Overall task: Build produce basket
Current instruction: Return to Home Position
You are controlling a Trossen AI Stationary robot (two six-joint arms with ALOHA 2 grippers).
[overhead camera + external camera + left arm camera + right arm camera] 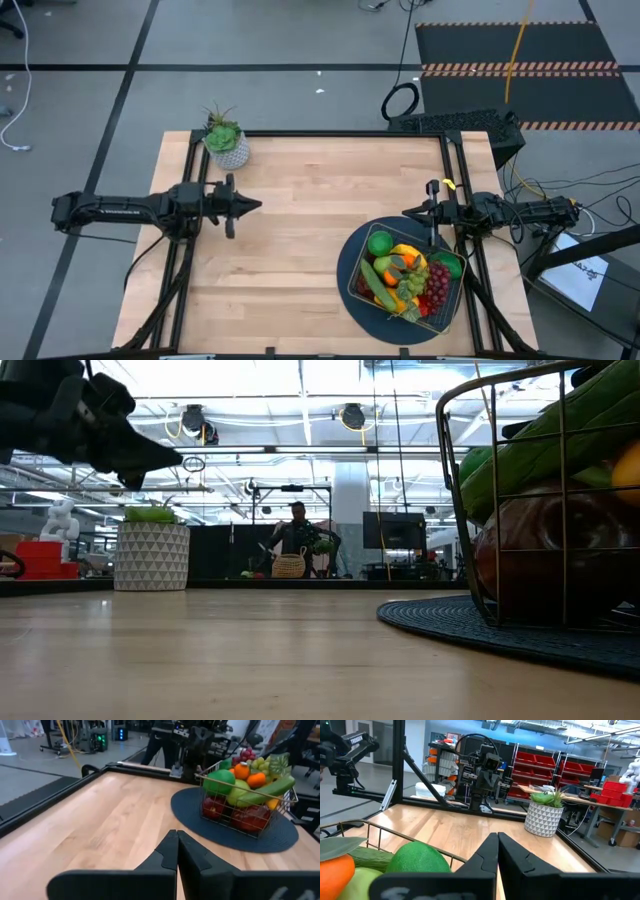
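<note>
Claws are pinched closed: right claw [407, 212] held near basket [352, 288] piled with produce [381, 243], left claw [256, 206] held well apart from basket.

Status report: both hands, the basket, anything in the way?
Left hand shut, empty, over left of table. Right hand shut, empty, beside basket. Basket full of produce, on blue mat. Nothing blocking.

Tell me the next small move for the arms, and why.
Probably nothing beyond settling both arms into their rest pose. The produce is heaped in the wire basket on the dark blue mat, and I see no piece lying loose on the wooden table. The left hand and the right hand are both shut on nothing, each on its own side of the table.
</note>
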